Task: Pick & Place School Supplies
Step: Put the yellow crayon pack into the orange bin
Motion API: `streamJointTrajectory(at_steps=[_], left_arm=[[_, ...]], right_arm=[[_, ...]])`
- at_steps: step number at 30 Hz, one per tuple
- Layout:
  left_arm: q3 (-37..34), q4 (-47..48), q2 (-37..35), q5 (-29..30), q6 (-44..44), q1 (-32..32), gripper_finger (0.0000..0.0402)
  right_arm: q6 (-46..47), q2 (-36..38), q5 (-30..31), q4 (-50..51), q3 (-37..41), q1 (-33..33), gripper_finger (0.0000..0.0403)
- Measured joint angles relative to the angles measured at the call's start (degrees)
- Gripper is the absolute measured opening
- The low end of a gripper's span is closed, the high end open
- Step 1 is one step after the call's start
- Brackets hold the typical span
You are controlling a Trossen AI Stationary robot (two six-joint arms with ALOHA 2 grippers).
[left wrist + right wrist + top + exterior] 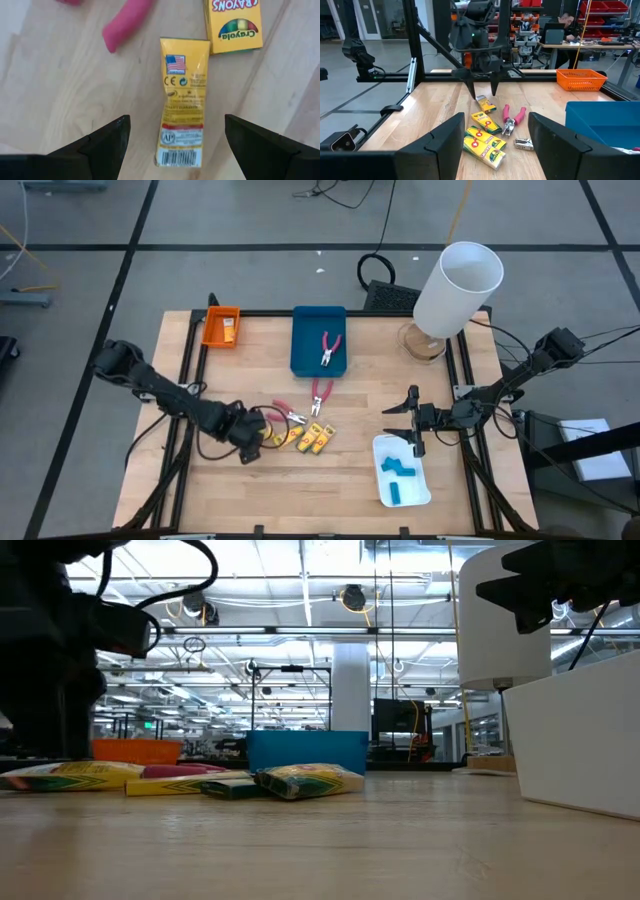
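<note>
Four yellow crayon boxes (305, 439) lie flat on the table left of centre. My left gripper (260, 437) is open and points down over the leftmost box (182, 105), one finger on each side of it, touching nothing. Two red-handled pliers (320, 394) lie just beyond the boxes. A third pair of pliers (328, 350) lies in the blue tray (305, 365). Light-blue blocks (398, 470) lie in the white tray (420, 495). My right gripper (412, 423) is open, above the table by the white tray's far end.
An orange tray (212, 330) with a yellow piece inside sits at the far left corner. A tall white cylinder (455, 290) stands at the far right. The table has a black frame rail (185, 355) on its left side. Bare wood lies between the boxes and the white tray.
</note>
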State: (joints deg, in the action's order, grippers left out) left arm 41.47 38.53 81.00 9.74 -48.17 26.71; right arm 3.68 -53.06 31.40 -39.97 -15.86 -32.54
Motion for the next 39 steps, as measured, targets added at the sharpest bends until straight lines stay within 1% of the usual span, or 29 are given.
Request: streamJointTrajectory(at_steps=[3, 12, 18, 20, 22, 25, 30, 33, 36, 39], left_arm=[[0.0, -0.3, 1.4, 1.5, 0.0, 1.2, 0.0324], [0.0, -1.6, 6.6, 0.8, 0.0, 2.3, 0.0324], [0.2, -1.7, 7.1, 0.9, 0.0, 2.2, 0.0323], [0.2, -1.7, 7.1, 0.9, 0.0, 2.2, 0.0317], [0.2, -1.7, 7.2, 0.8, 0.0, 2.2, 0.0301], [0.1, -2.5, 7.2, 0.5, 0.0, 2.2, 0.0264], [0.0, -6.5, 7.4, 1.1, 0.0, 2.2, 0.0210], [-0.1, -8.9, 7.4, 1.0, 1.3, 2.2, 0.0188], [-0.1, -8.8, 7.4, 0.9, 3.2, 2.2, 0.0171], [-0.1, -9.1, 7.4, 0.9, 2.0, 2.1, 0.0157]], right_arm=[[0.0, 0.0, 0.0, 0.0, 0.0, 0.0, 0.0210], [0.1, 0.0, 0.0, 0.0, 0.0, 0.0, 0.0210], [0.2, 0.0, 0.0, 0.0, 0.0, 0.0, 0.0210], [0.2, 0.0, 0.0, 0.0, 0.0, 0.0, 0.0210], [0.2, 0.0, 0.0, 0.0, 0.0, 0.0, 0.0210], [0.2, 0.0, 0.0, 0.0, 0.0, 0.0, 0.0210], [0.2, 0.0, 0.0, 0.0, 0.0, 0.0, 0.0210], [0.2, 0.0, 0.0, 0.0, 0.0, 0.0, 0.0210], [0.2, 0.0, 0.0, 0.0, 0.0, 0.0, 0.0210], [0.2, 0.0, 0.0, 0.0, 0.0, 0.0, 0.0210]])
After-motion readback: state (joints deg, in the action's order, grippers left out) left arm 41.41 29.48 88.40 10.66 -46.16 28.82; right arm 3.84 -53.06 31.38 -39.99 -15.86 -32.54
